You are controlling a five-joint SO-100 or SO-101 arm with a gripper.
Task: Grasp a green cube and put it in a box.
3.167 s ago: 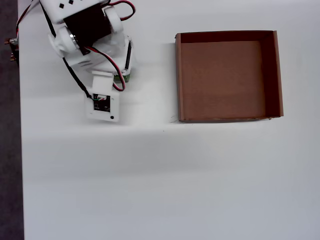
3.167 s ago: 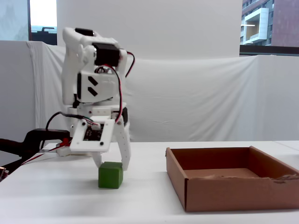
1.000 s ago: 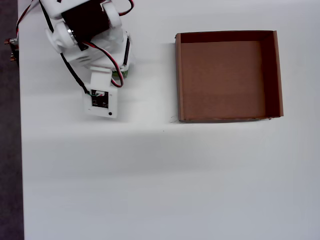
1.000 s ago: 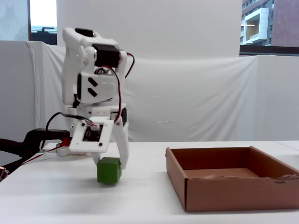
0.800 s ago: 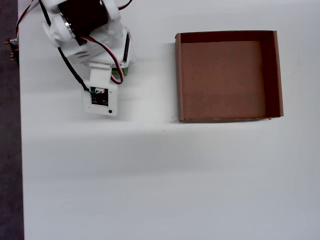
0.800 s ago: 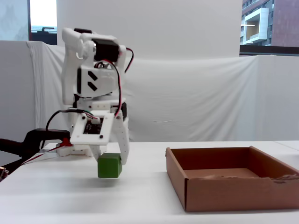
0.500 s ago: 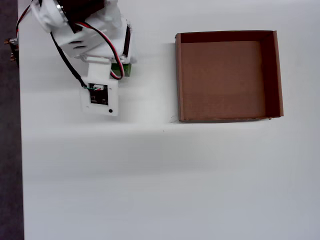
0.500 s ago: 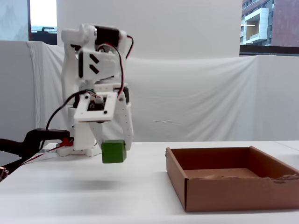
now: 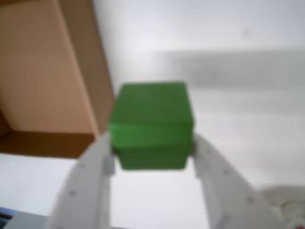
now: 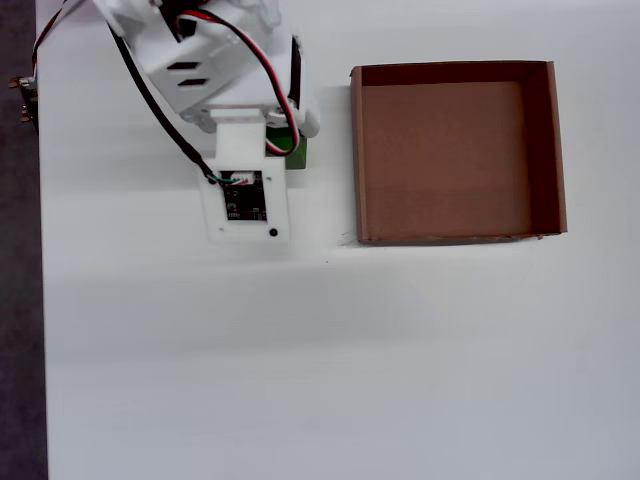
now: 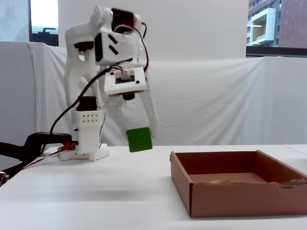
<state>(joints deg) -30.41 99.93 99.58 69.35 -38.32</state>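
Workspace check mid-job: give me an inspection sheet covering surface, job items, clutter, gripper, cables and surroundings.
Surface: plain white table, bare apart from the arm's base and the box.
Job's things: small bright-green cube held in the air, to the left of the box in the fixed view; large shallow brown cardboard box, floor bare.
Clutter: nothing seen.
Gripper: white two-finger gripper shut on the cube, fingers pressing its two sides.
Cables: red and black wires looped along the arm; a black lead at the table's left edge.
Surroundings: white cloth backdrop; a building through the window.
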